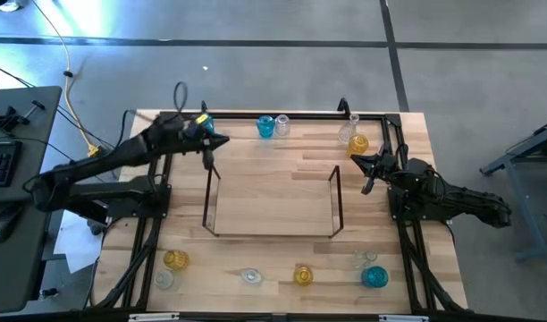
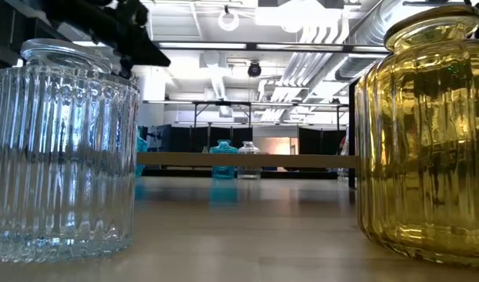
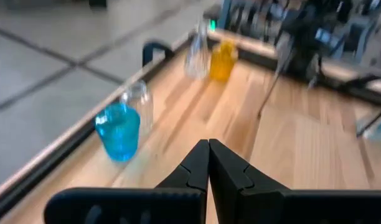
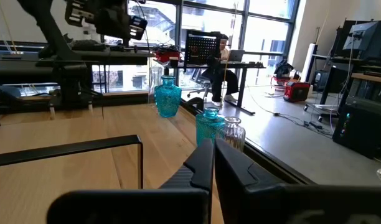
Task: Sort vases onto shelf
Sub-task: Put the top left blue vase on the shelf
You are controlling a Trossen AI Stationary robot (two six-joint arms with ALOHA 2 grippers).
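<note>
1. Two grippers, both closed and empty: the left gripper (image 1: 222, 141) hangs above the table's far side just beside the shelf's far left corner, its fingers (image 3: 197, 167) pressed together with nothing between them.
2. The right gripper (image 1: 355, 158) sits just off the shelf's right end, its fingers (image 4: 206, 163) likewise pressed together on nothing.
3. The shelf (image 1: 272, 234) stands in the middle of the table (image 1: 434, 215), between the two arms, and its wood surface is bare.
4. Along the far edge, a blue vase (image 1: 265, 127) and a clear vase (image 1: 282, 124) stand touching or nearly so; further right, another clear vase (image 1: 348, 134) stands beside an amber vase (image 1: 359, 144), near the right gripper.
5. Along the near edge stand an amber vase (image 1: 175, 259) with a clear one at the left, a lone clear vase (image 1: 249, 276), an amber one (image 1: 303, 274), and a blue vase (image 1: 374, 277) beside a clear one at the right.
6. In the right wrist view, a seated person (image 4: 219, 56) shows at a desk in the room beyond.
</note>
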